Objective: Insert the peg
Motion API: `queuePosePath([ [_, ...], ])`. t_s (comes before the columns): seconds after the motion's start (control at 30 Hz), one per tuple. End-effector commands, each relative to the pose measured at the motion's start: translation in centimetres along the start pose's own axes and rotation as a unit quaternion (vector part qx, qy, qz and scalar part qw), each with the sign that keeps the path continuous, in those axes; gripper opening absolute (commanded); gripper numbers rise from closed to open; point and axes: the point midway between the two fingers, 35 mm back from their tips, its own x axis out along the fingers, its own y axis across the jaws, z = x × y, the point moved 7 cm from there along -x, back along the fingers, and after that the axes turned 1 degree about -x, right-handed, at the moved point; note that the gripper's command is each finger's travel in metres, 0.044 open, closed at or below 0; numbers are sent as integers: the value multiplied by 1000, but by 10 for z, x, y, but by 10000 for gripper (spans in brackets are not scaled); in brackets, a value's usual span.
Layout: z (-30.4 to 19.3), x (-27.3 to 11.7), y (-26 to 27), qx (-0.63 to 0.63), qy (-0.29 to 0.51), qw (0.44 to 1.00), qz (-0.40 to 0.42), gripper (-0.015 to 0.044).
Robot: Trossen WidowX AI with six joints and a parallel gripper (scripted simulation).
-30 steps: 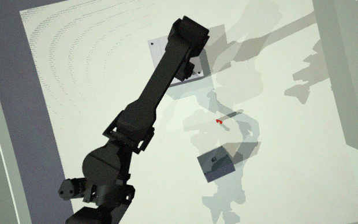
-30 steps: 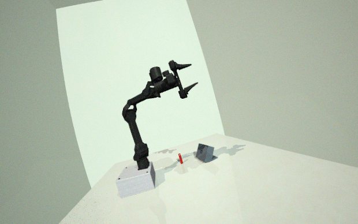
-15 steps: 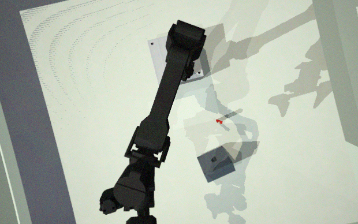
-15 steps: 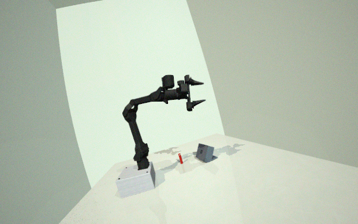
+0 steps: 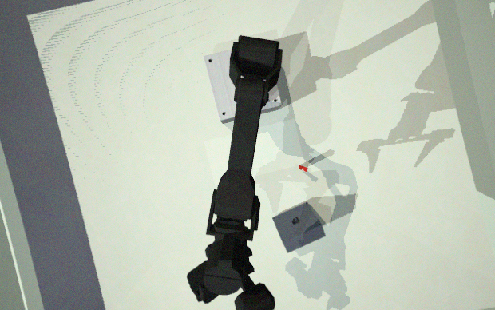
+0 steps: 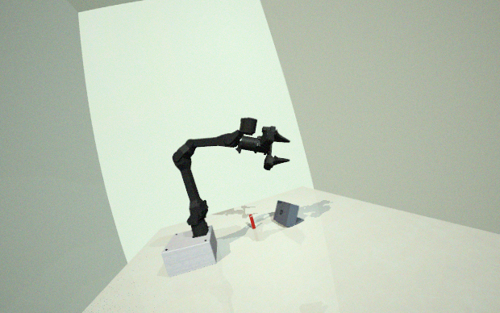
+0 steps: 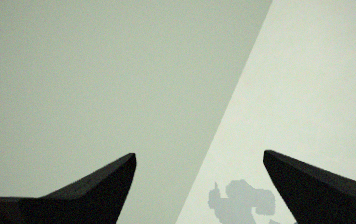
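Observation:
The red peg (image 5: 303, 168) (image 6: 252, 221) stands nearly upright on the table, between the robot base and the panel. The dark grey-blue sloped panel block (image 5: 291, 239) (image 6: 289, 216) has one small dark hole (image 5: 295, 220) (image 6: 281, 211) in its face; the hole's exact shape is too small to tell. My gripper (image 6: 289, 151) (image 7: 198, 157) is open and empty, high above the table, its fingers pointing roughly level away from the base. In the top view its fingertips are cut off at the bottom edge. Neither peg nor panel shows in the wrist view.
The pale robot base (image 5: 215, 80) (image 6: 189, 258) stands behind the peg. The dark arm (image 5: 243, 136) (image 6: 190, 181) rises from it and reaches out high above the table. Arm shadows lie around the peg and panel. Plain walls stand beyond the table.

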Motion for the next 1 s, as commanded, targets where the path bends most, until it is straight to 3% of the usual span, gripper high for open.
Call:
queuePosePath([
  [0.0, -21, 11, -10, -39, 33, 998, -27, 440],
  [0.5, -105, 27, -29, -228, 168, 956, -78, 440],
  [0.97, -180, 21, -51, -408, 297, 859, -90, 440],
])
